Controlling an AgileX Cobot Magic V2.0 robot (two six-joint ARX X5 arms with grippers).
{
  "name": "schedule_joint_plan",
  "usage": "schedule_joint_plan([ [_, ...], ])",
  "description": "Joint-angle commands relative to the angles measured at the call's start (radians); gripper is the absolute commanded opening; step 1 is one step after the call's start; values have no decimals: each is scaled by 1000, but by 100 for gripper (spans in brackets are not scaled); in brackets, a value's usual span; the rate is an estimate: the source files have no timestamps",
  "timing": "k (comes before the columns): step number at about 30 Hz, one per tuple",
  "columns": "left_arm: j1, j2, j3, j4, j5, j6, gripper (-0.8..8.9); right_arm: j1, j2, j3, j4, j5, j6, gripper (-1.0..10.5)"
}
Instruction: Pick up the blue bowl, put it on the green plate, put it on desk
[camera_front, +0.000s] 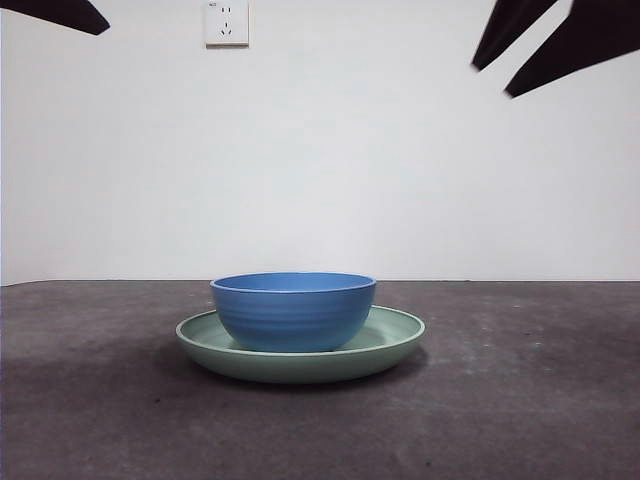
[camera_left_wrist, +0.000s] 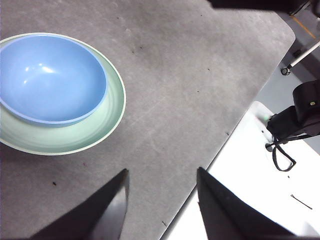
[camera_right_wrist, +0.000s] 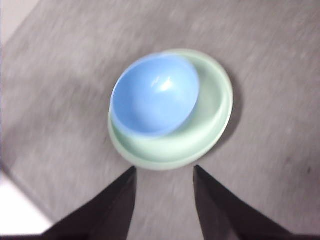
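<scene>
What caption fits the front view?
Blue bowl sits in green plate on desk; both pincers wait above.

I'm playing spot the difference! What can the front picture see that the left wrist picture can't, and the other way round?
Only the front view shows the white wall and its socket, plus the bowl's ribbed outside.

Only the left wrist view shows the inside of the bowl, the desk's edge, a white surface beside it and the open left hand.

Both show the blue bowl sitting in the green plate on the desk, untouched by any hand.
</scene>
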Motion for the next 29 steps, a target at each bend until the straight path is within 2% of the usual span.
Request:
schedule_joint_plan([
  [1,-5,6,10,8,5,12,219,36,-29,18,-80,-2,-50,182],
  [5,-5,6,10,8,5,12,219,83,-70,18,-159,-1,-64,181],
  [9,-5,6,10,8,6,12,218,111,-82,18,-163,5,-65,181],
  [20,-5,6,10,7,5,12,210,114,-79,18,-165,5,-65,174],
  [21,-5,6,10,7,5,12,189,114,-79,18,-167,5,-66,142],
  [24,-5,6,10,7,5,12,0,114,-79,18,-167,5,-72,7],
  [29,-5,6,10,7,5,12,9,114,-79,18,-163,5,-74,8],
])
